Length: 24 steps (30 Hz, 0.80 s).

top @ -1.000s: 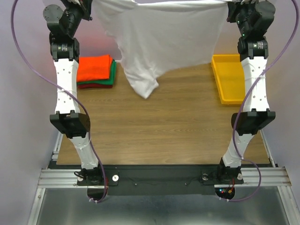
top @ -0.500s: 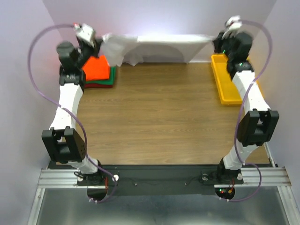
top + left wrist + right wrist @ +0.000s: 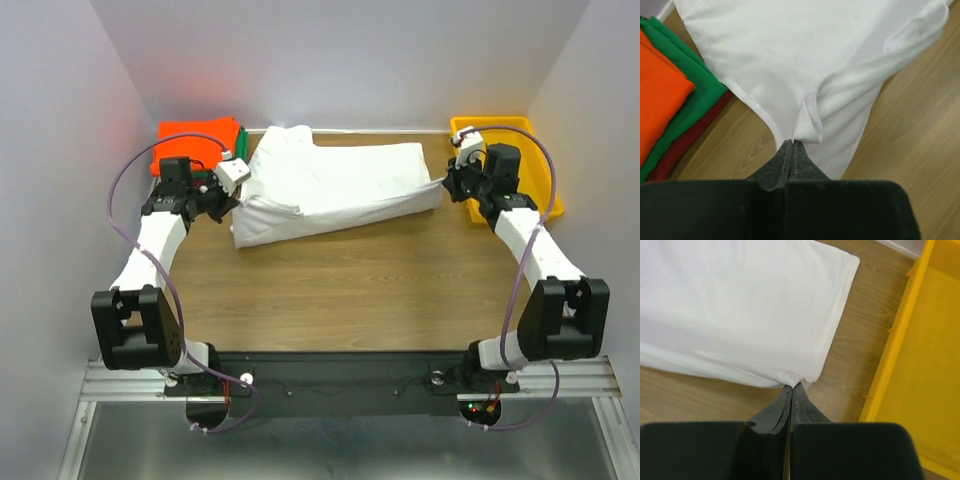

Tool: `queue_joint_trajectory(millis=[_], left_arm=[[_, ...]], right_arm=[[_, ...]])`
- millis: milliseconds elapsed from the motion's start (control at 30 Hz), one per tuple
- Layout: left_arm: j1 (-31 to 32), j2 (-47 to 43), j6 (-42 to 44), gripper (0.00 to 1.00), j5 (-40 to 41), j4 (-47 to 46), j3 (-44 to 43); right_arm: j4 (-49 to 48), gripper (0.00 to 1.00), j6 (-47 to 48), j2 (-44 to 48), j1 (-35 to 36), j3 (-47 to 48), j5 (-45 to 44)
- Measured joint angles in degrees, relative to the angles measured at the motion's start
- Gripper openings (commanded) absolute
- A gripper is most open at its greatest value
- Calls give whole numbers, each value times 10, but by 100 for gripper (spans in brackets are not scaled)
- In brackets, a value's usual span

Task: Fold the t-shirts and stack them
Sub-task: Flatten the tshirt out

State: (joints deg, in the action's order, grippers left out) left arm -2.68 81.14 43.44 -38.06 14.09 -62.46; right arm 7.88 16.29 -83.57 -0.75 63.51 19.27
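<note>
Big picture first: wood table (image 3: 350, 280), and across its far half lies the white t-shirt (image 3: 330, 185), spread left to right w/ its near edge held up off the table by both grippers. It's being laid out flat, not folded yet. Far right corner: the yellow tray (image 3: 500, 123), just beside the shirt's right end, not touching it afaict. Far left corner, the finished pile: orange shirt (image 3: 190, 135) on top, green shirt (image 3: 695, 100) under it, dark red shirt (image 3: 685, 145) at the bottom, w/ the white cloth's edge right by that pile. Now the small stuff: left gripper (image 3: 792, 142) is pinched tight on a bunched corner at the shirt's left end. Right gripper (image 3: 791, 386) is clamped the same way on the hemmed corner at the right end, jaws down to a sliver w/ only thin cloth between. Handling call: light, limp, zero stiffness, so it'll sag wherever it isn't held. Not fragile, and prob. slides easily on the wood. Best holds are corners and hems, both ends at once, kept taut so the shirt lands flat.
</note>
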Motion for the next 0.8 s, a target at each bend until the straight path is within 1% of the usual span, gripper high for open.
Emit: queue_joint_trajectory(millis=[100,133,167,200,233,267,300,367,400,433,533,633,667,700,767,800], left_arm=[[4,-27,84,0,-1,99,0],[6,-36,111,3,-1,137,3],[8,-47,143,7,0,166,11],[12,-61,173,14,4,196,24],[16,-76,205,17,8,233,42],[19,-91,227,21,11,262,57],[28,-110,253,32,17,291,76],[49,-149,299,49,24,346,106],[60,-168,311,63,27,369,117],[74,-191,327,81,31,394,128],[106,-240,349,83,40,433,134],[113,-261,351,79,49,442,134],[113,-261,345,75,52,440,134],[113,-255,336,75,54,432,133],[113,-232,302,68,58,405,126],[113,-207,281,63,60,378,118]], right_arm=[[44,1,53,48,0,-23,7],[57,0,68,59,0,-32,9],[93,1,94,75,0,-45,12],[127,1,119,94,0,-60,15],[150,1,142,103,0,-70,18],[201,1,186,125,0,-91,25],[236,13,218,140,0,-107,31],[306,44,276,165,0,-134,37],[342,56,307,180,0,-146,37],[378,71,353,197,0,-159,38],[447,83,419,236,0,-171,36],[480,84,457,251,0,-159,37],[485,83,460,246,0,-152,38],[487,82,460,236,0,-142,39],[481,79,438,199,0,-115,43],[472,77,424,171,0,-100,45]])
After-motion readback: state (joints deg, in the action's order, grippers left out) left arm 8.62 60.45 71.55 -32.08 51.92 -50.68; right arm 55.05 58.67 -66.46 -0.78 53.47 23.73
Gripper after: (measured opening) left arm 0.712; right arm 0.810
